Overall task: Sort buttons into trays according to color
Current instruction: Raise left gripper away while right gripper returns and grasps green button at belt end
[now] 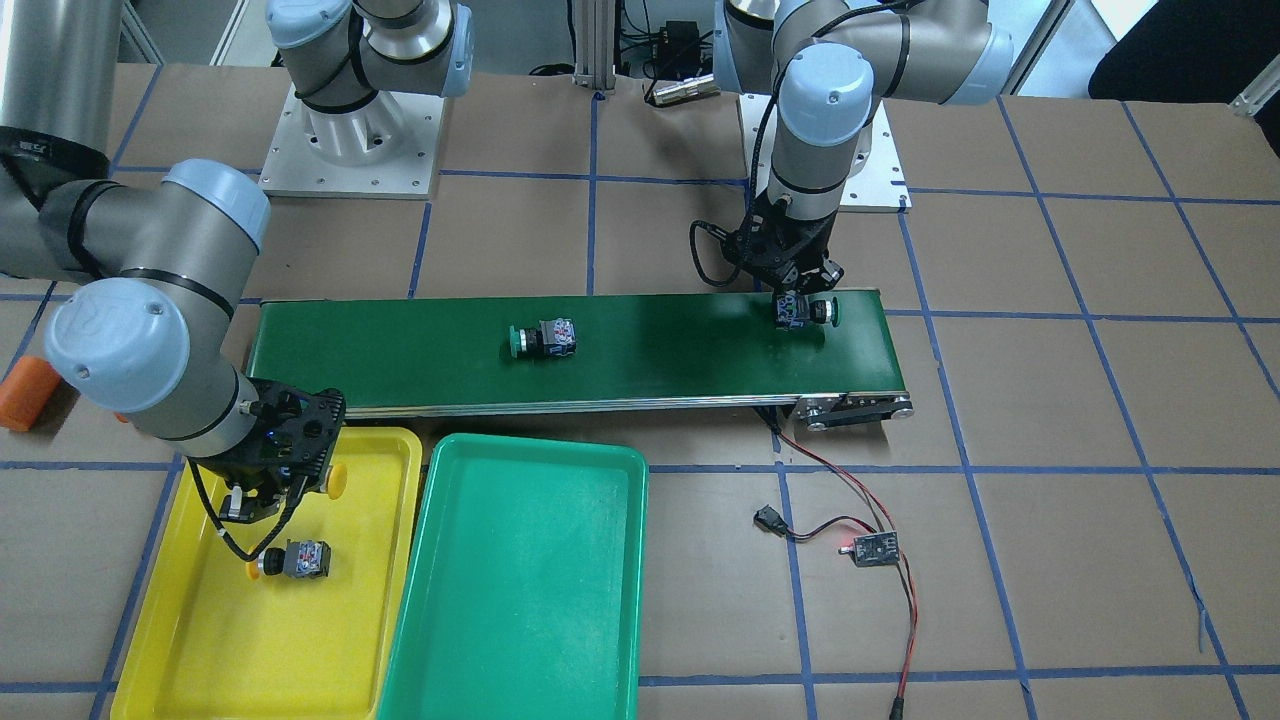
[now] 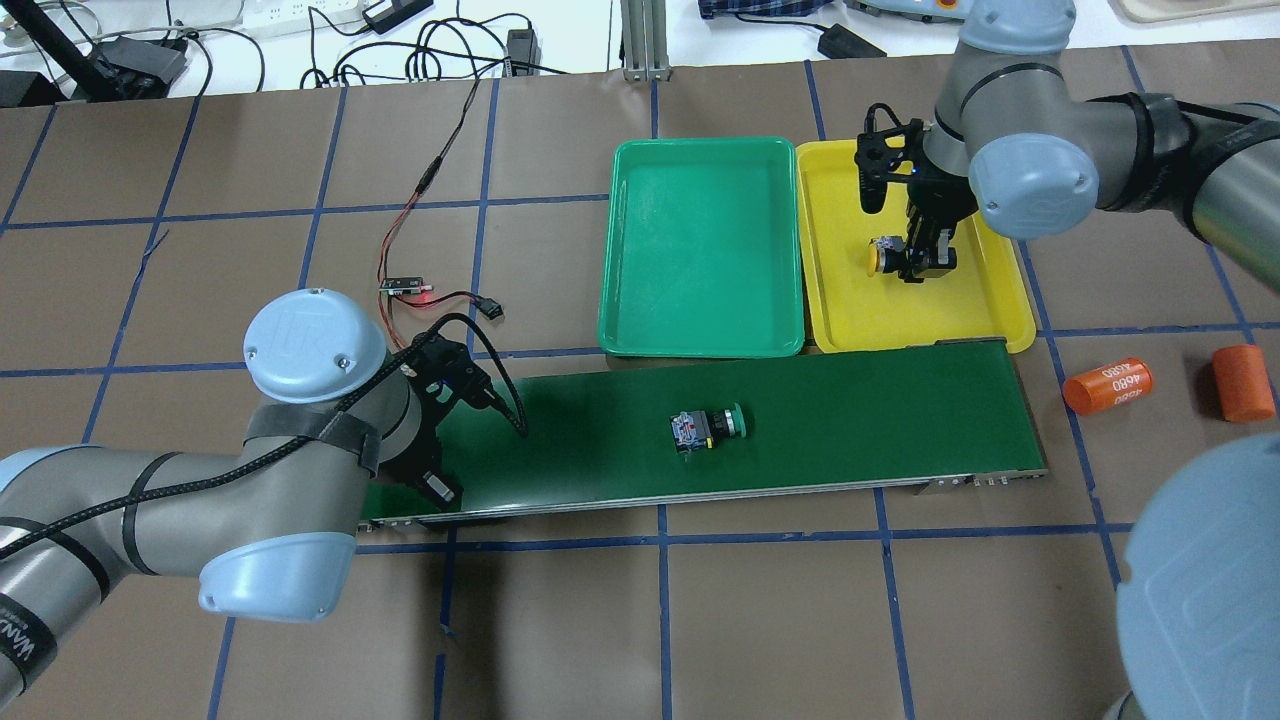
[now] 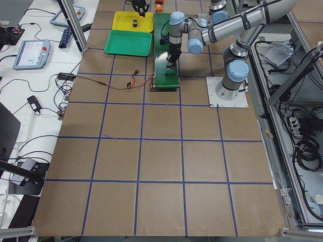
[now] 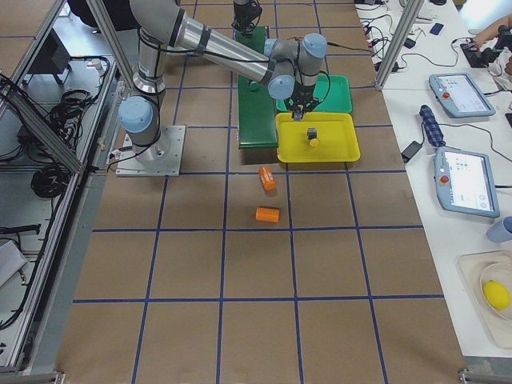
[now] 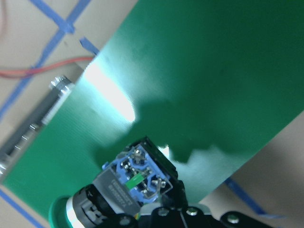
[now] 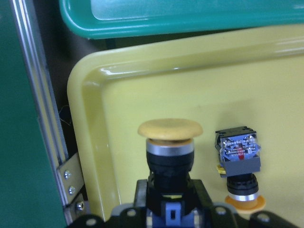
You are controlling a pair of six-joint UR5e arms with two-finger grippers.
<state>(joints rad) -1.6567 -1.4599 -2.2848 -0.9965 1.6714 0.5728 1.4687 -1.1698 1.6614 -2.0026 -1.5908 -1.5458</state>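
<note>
Right pincer (image 6: 170,190) clamps yellow button (image 6: 170,135) over yellow tray (image 1: 200,640) — left pincer (image 1: 797,302) is empty near green button (image 1: 815,311), green tray (image 1: 520,600) well apart.

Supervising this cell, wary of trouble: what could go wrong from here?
The right pincer holds a yellow button near the other yellow button lying in the yellow tray; released, it may strike that one. The left pincer must still pick up the green button and carry it to the green tray, next to the right arm: they may collide.
</note>
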